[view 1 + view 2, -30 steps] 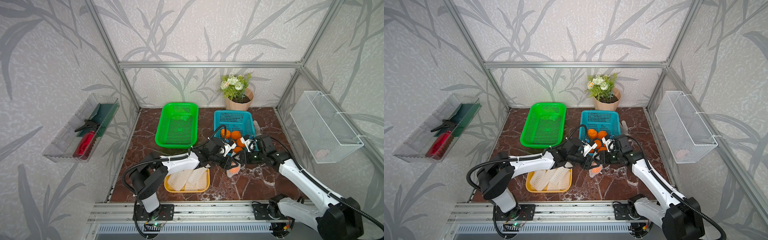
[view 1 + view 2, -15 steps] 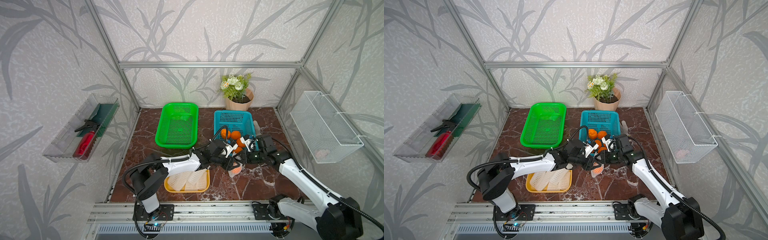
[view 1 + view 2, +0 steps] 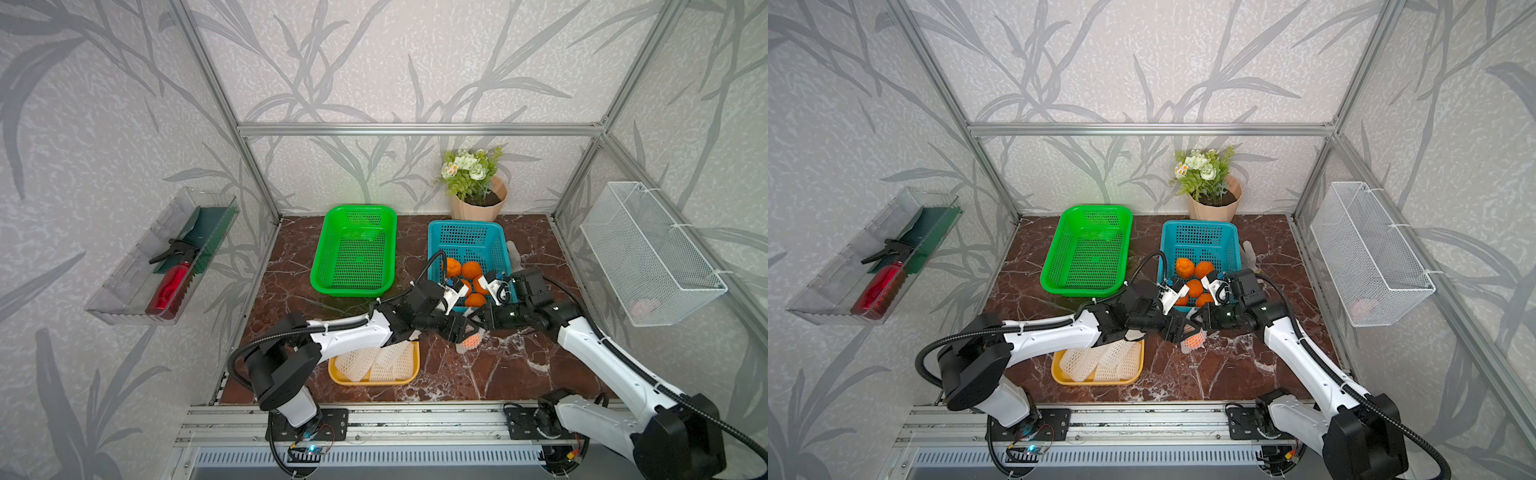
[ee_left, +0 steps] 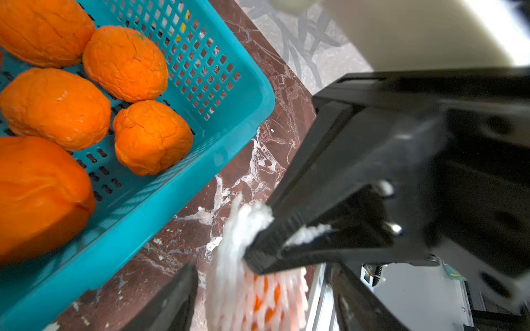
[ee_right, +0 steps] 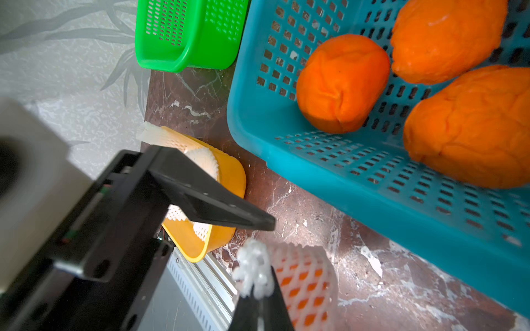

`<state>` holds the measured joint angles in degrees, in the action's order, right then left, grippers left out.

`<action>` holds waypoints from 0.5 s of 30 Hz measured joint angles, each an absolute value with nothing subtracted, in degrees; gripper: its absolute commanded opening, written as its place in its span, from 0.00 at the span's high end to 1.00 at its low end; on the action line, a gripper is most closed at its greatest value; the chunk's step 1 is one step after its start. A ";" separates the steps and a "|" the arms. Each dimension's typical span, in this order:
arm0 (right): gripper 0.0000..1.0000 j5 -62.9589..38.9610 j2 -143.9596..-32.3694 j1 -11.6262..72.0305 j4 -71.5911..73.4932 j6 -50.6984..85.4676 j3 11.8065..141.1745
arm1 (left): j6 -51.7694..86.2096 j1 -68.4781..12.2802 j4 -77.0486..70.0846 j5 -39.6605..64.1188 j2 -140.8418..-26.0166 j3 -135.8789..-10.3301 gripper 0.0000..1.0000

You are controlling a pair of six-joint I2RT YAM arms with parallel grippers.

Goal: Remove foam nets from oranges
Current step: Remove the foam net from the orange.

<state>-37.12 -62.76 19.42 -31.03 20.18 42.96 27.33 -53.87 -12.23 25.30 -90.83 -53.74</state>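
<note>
The off-white foam mesh net (image 5: 301, 275) sheathing a small round orange (image 5: 312, 301) is grasped by the right hand (image 5: 255, 289), the left hand (image 3: 460, 332) being held released

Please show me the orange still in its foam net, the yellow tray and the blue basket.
Wrapped orange (image 5: 304, 283): right wrist view, its netted side.
Yellow tray (image 3: 376, 382): a top view, near rim.
Blue basket (image 3: 463, 225): a top view, far rim.

The netted orange (image 4: 255, 298), only partly seen
In the left wrist view it is blurred and cut off by the picture's edge.
</note>
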 measured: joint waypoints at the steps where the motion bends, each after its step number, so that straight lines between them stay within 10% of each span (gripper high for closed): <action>1: 1.00 -37.19 -62.76 19.53 -31.97 19.84 42.96 | 27.68 -53.69 -13.06 25.15 -89.58 -53.32 0.25; 15: 1.00 -39.81 -62.63 19.79 -32.80 18.98 42.24 | 27.57 -53.36 -20.14 30.28 -90.50 -52.01 0.26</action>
<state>-39.81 -62.63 19.79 -32.80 18.98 42.24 27.57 -53.36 -20.14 30.28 -90.50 -52.01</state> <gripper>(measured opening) 0.056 0.752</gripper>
